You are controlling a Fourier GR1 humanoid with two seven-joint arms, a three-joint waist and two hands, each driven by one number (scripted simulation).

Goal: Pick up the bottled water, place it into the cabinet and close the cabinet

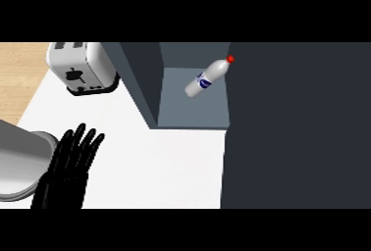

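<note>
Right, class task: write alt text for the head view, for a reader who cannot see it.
A water bottle with a red cap lies tilted inside an open dark grey cabinet on a white counter. The left robot hand rests open at lower left; a toaster stands at upper left.

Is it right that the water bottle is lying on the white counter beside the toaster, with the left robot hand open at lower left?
Not quite. The head view shows the water bottle inside the open cabinet, not on the counter. The toaster stands left of the cabinet, and the left robot hand is open at lower left.
</note>
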